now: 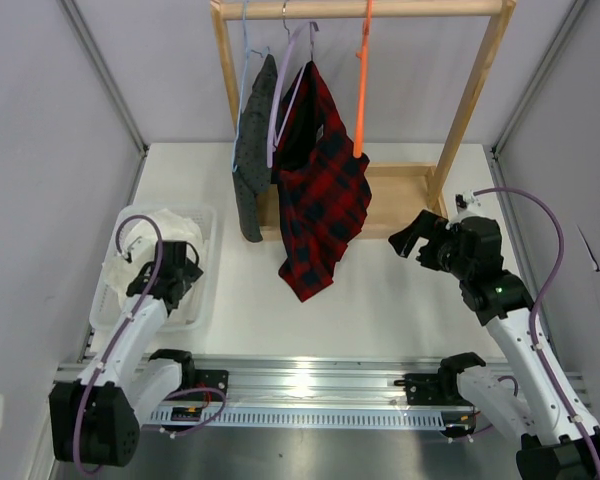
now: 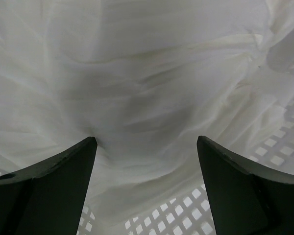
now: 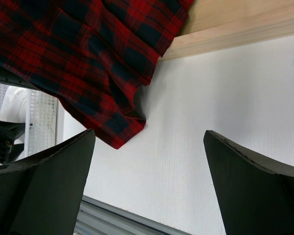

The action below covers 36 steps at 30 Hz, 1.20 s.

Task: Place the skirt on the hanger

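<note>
Directly beneath the left gripper (image 2: 147,142), whose jaws stand apart and empty, the skirt (image 2: 147,73) lies bunched in a white basket (image 2: 186,205). The right gripper (image 3: 149,134), likewise released, hovers above the table (image 3: 225,122). A plaid garment (image 3: 78,49) hangs ahead to its left, and the hanger (image 1: 361,90) hangs higher, on the rail (image 1: 380,8) beyond.

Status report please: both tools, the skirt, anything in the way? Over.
Left tool open, low over skirt in basket, not gripping. Right tool open, empty, above table. Orange hanger bare on rail; plaid garment hangs close beside it.
</note>
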{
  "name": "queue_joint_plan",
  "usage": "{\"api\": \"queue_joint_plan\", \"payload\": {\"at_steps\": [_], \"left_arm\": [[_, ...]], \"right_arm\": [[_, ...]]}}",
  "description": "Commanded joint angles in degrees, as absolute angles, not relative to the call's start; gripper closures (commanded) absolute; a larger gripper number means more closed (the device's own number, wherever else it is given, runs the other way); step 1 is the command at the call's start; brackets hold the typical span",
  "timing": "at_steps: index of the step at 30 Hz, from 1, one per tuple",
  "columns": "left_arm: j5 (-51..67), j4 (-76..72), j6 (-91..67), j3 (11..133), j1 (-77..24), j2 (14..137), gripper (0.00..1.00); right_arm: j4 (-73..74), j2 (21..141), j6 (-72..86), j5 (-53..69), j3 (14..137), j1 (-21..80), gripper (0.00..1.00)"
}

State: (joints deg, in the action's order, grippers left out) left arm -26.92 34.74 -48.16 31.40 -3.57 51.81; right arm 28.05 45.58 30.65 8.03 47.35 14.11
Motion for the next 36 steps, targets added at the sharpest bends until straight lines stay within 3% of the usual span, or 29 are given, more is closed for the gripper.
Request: {"api": "queue_joint_plan", "payload": {"at_steps": [1, 4, 7, 8, 11, 17, 27, 36], "left_arm": [[-29.27, 30.07, -52.56, 29.71, -2.29, 54.92, 0.11], [-29.36, 27.78, -52.65, 28.92, -1.32, 58.44, 0.12], [-26.38, 26.29, -51.86, 29.18, -0.18, 61.16, 0.26], [-25.41, 25.93, -51.51, 29.27, 2.17, 61.26, 0.50], [-22.77, 25.75, -48.88, 31.28, 3.95, 59.60, 1.00], [-22.68, 31.72, -40.36, 44.19, 3.96, 52.31, 1.00], [-11.08, 31.64, -29.09, 64.94, 3.96, 42.72, 1.00], [18.52, 14.61, -27.51, 72.40, 3.96, 37.61, 1.00]], "right_arm": [[25.31, 45.62, 31.64, 9.40, 47.11, 13.97, 0.00], [24.96, 45.79, 31.90, 9.75, 47.11, 13.97, 0.01], [24.70, 46.05, 32.17, 10.46, 47.28, 13.97, 0.01], [24.70, 46.14, 32.34, 10.55, 47.29, 13.97, 0.01], [24.52, 46.14, 32.52, 10.98, 47.37, 13.97, 0.01], [24.17, 46.76, 32.34, 12.21, 48.60, 14.06, 0.01], [25.48, 50.00, 30.50, 13.27, 54.13, 14.50, 0.03], [26.28, 52.38, 28.92, 12.83, 58.36, 14.85, 0.03]]}}
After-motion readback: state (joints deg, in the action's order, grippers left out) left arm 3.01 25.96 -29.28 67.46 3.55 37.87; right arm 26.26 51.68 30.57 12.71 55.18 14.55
